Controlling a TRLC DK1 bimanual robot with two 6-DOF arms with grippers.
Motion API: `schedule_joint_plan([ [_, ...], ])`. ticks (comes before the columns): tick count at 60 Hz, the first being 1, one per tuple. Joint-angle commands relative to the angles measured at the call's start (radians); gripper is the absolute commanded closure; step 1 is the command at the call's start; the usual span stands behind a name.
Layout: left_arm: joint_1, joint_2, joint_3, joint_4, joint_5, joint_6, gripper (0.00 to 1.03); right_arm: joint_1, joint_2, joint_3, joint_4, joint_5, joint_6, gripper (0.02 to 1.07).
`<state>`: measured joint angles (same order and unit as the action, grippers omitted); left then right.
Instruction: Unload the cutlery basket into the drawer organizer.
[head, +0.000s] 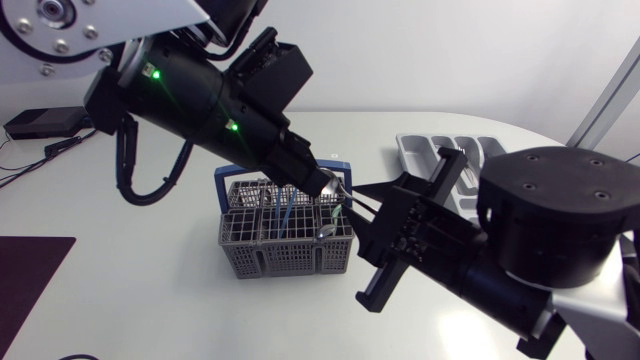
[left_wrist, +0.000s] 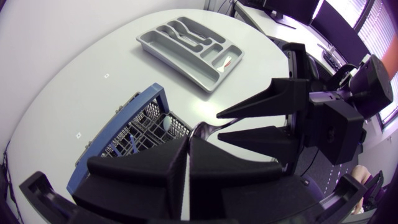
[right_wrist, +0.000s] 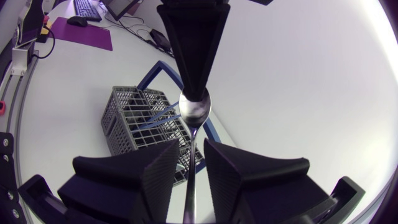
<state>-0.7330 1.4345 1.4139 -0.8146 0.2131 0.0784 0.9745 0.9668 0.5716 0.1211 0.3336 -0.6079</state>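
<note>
A grey cutlery basket (head: 285, 250) with a blue handle stands mid-table and holds several blue-handled pieces. Just above its right end my left gripper (head: 325, 185) is shut on the bowl end of a metal spoon (right_wrist: 194, 111). The spoon's handle runs between the fingers of my right gripper (right_wrist: 193, 152), which stand close on either side with a thin gap showing, so it is open. In the left wrist view the spoon (left_wrist: 208, 128) pokes out past the closed left fingers toward the right gripper (left_wrist: 219, 124). The grey drawer organizer (left_wrist: 186, 46) lies beyond, at the right rear of the table.
The organizer (head: 450, 150) holds a few pieces, one with an orange part (left_wrist: 229, 62). A black box (head: 40, 122) with cables sits at the far left, and a dark mat (head: 30, 270) lies at the left front edge.
</note>
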Motion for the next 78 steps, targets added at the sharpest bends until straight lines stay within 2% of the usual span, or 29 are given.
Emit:
schedule_joint_plan([
  [1,-0.011,0.014,0.025,-0.011,0.012,-0.022,0.94,0.010,0.019,-0.022,0.025,0.015,-0.020,0.84],
  [15,-0.016,0.012,0.026,-0.014,0.012,-0.023,0.94,0.010,0.038,-0.022,0.031,0.031,-0.035,1.00],
  [33,-0.022,0.010,0.030,-0.012,0.012,-0.025,0.92,0.012,0.036,-0.033,0.022,0.041,-0.032,1.01],
  [39,-0.020,0.006,0.036,-0.012,0.012,-0.025,0.73,0.016,0.024,-0.036,0.005,0.041,-0.030,1.01],
  [46,-0.006,-0.005,0.057,-0.006,0.012,-0.023,0.31,0.020,-0.023,-0.039,-0.046,0.033,-0.026,1.01],
  [52,0.035,-0.013,0.085,0.008,0.011,-0.017,0.17,0.013,-0.085,-0.044,-0.115,0.012,-0.018,1.01],
  [55,0.061,-0.019,0.091,0.028,0.011,-0.012,0.15,0.004,-0.122,-0.052,-0.149,-0.008,-0.018,1.01],
  [62,0.132,-0.022,0.095,0.051,0.011,0.023,0.15,-0.043,-0.221,-0.079,-0.253,-0.085,-0.013,1.01],
  [67,0.141,-0.016,0.066,0.068,0.011,0.078,0.15,-0.137,-0.307,-0.093,-0.345,-0.197,-0.018,1.01],
  [73,0.122,-0.011,0.007,0.072,0.000,0.139,0.15,-0.346,-0.393,-0.090,-0.468,-0.416,-0.072,1.01],
  [77,0.073,-0.014,-0.041,0.075,-0.050,0.170,0.15,-0.537,-0.416,-0.081,-0.551,-0.593,-0.158,1.01],
  [78,0.053,-0.016,-0.058,0.077,-0.077,0.182,0.15,-0.622,-0.416,-0.076,-0.580,-0.670,-0.204,1.01],
])
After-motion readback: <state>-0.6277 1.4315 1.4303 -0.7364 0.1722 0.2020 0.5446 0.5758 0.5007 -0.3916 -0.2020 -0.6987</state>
